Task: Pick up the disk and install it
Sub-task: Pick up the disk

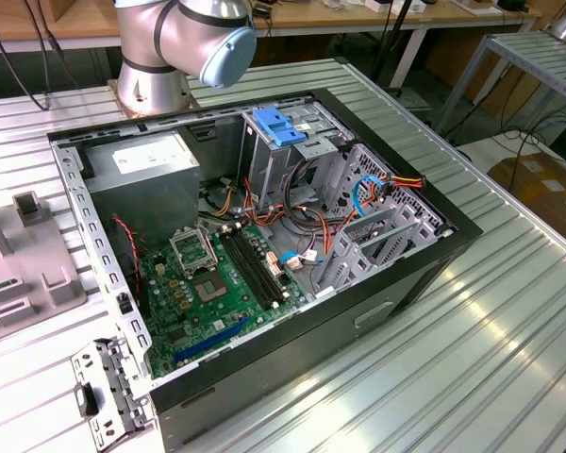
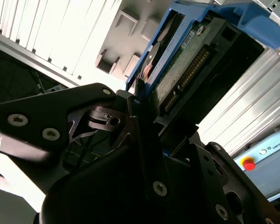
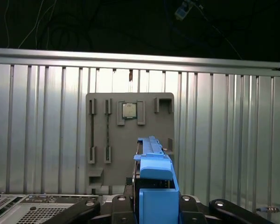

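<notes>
Jaws are pinching the disk (image 2: 179,65) at 1 end, with the black fingers (image 2: 139,116) closed against its blue carrier. In the second wrist view the disk juts away from the wrist, its circuit board and a row of connector pins showing inside the blue frame. Beside it, a red button (image 2: 246,163) sits on a light-blue box. In the first wrist view the disk (image 3: 156,186) is edge-on between the 2 black finger links, held over the ribbed metal surface (image 3: 37,130). Past it on that surface lies a flat grey tray (image 3: 130,140) with several slots, 1 of them holding a square chip (image 3: 129,110). A perforated metal panel (image 3: 37,205) shows at the corner near the wrist.

In the exterior view the arm (image 1: 189,38) rises behind an open computer case (image 1: 406,274) lying on the surface. Inside the case are a green motherboard (image 1: 208,283), a grey power box (image 1: 141,175) and metal drive cages (image 1: 358,226). A light-blue latch (image 1: 278,125) sits on top of the rear cage. Orange, red and blue cables (image 1: 368,189) loop across the cages and hang in front of their openings. A loose metal bracket (image 1: 104,396) lies just beside the case's near corner, and a grey fixture (image 1: 28,274) stands at the exterior view's left
</notes>
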